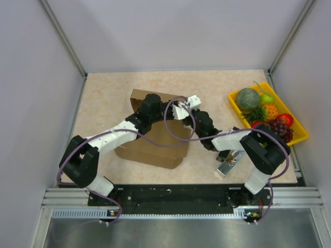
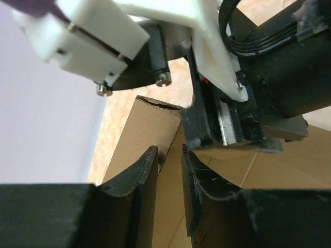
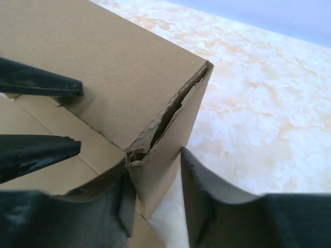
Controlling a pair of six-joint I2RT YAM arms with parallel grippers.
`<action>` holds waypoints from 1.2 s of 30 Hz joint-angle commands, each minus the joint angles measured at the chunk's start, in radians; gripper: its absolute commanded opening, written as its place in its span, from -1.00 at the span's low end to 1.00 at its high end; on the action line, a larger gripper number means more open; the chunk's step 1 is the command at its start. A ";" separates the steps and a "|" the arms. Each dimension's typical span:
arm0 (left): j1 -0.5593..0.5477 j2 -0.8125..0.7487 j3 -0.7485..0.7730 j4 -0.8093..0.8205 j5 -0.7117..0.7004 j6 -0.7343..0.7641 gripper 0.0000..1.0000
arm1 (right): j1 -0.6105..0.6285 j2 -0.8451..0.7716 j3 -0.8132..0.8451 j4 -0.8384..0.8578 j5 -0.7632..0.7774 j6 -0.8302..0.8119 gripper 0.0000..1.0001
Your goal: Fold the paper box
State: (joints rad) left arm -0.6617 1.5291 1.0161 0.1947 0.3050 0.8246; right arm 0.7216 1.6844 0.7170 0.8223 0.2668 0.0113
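Near the middle of the desk (image 1: 103,93), a bit to the left, sits the paper box (image 1: 155,150) with its open side up. Its long side seems to run from the top of the frame down to the bottom, leaning a little. Both arms meet at its upper right corner. The step looks like standing up the walls there.

The right claw (image 3: 155,199) is open, with one finger on each side of the corner wall. The left claw (image 2: 169,178) has its fingers close around another wall, but I cannot tell if it squeezes. Next, the right claw should pinch gently and push that wall straight.
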 commanded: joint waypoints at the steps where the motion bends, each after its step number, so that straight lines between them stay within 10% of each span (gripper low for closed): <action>1: -0.006 -0.044 -0.019 0.015 0.026 -0.030 -0.42 | 0.019 0.023 0.059 0.089 0.097 0.029 -0.42; 14: 0.008 -0.331 -0.093 -0.069 -0.106 -0.217 0.18 | 0.021 0.052 0.079 0.070 0.137 -0.040 -1.00; 24: 0.077 -0.731 -0.260 -0.190 -0.204 -0.905 0.45 | 0.022 0.069 0.094 0.075 0.086 -0.062 -1.00; 33: 0.132 -0.729 -0.123 -0.451 -0.203 -0.849 0.69 | -0.021 0.058 0.061 0.060 -0.012 -0.046 -1.00; 36: 0.145 -0.661 -0.074 -0.419 -0.236 -0.793 0.41 | -0.031 0.043 0.033 0.064 -0.052 -0.079 -1.00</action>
State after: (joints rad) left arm -0.6090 0.8906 0.8021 -0.3695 0.2146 0.1139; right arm 0.8047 1.7645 0.8188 0.8764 0.2218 -0.1474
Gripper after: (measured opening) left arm 0.761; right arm 0.034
